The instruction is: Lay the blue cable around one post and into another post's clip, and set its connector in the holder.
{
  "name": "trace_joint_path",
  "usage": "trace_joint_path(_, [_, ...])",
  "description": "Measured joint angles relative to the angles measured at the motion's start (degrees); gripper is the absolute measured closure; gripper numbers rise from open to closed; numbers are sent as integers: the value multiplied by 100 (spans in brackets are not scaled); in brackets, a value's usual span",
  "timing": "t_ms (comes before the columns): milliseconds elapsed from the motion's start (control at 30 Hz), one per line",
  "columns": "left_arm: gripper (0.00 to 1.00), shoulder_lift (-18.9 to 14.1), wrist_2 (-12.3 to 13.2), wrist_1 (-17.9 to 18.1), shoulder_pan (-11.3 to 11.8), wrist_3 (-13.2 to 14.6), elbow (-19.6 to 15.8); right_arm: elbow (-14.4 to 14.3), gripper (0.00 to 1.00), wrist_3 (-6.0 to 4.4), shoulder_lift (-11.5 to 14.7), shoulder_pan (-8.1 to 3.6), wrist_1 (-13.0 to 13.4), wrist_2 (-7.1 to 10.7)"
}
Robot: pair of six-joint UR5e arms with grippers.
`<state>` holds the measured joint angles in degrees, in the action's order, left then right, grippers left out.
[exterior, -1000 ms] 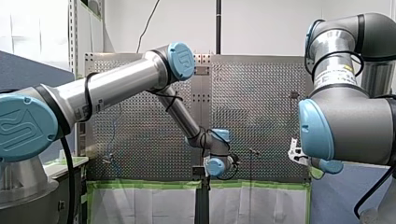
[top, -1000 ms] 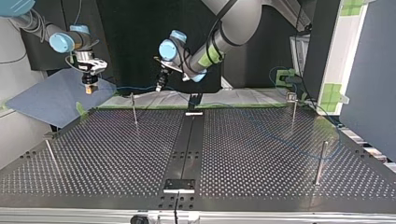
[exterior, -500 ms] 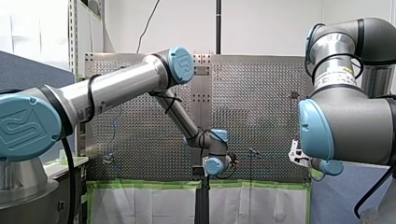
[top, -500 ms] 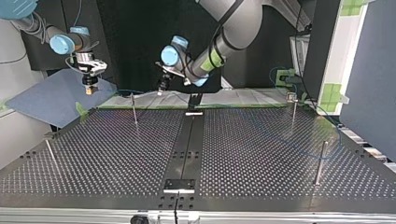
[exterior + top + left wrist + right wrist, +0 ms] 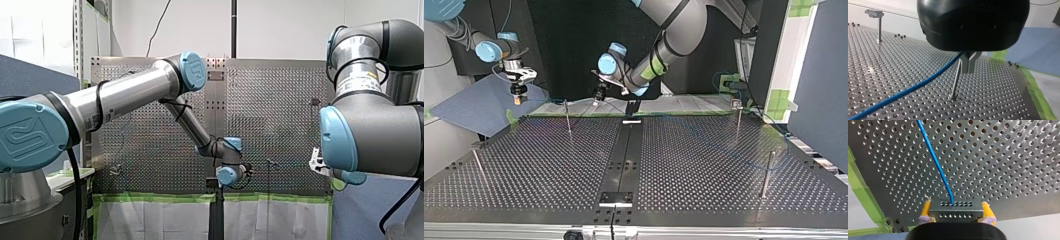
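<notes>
Start with the right wrist view. The right gripper has its yellow pads pinching the two ends of the connector, a dark grey rectangular block whose face carries two rows of small round holes. The blue cable, smooth and round, leaves the middle of that face and runs ahead over the perforated table, a dull metal sheet drilled in a regular grid and edged with green tape.

The left wrist view gives you the cable's other grip. The left gripper, a glossy black rounded housing with grey metal fingers, has those fingers pressed together on the cable, which slopes down from them to the table. A thin post of bare metal rod stands just beside the fingers, and you cannot tell whether the cable touches it. A clip-headed post stands well apart.

Only the top view shows you the layout. The right gripper hangs at its left over a blue mat past the table's corner, and the left gripper is near the middle of the far edge. A black strip divides the table, and the cable shows faintly across the right half.

In the front view a blue joint cap bears an embossed mark. The label on the right arm is too small to read.
</notes>
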<state>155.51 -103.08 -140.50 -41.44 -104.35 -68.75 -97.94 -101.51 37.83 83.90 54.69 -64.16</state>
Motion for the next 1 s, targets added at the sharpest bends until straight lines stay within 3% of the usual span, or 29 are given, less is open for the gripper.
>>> trace_joint_path(400, [100,0,78,-19,70,-46,4,163,100,49,-241,15,-108,6])
trace_joint_path(800, [100,0,167,-102,153,-155,149,280,100,26,-272,18,-171,12])
trace_joint_path(1000, [100,1,258,-189,193,-214,240,481,100,24,-277,22,-359,10])
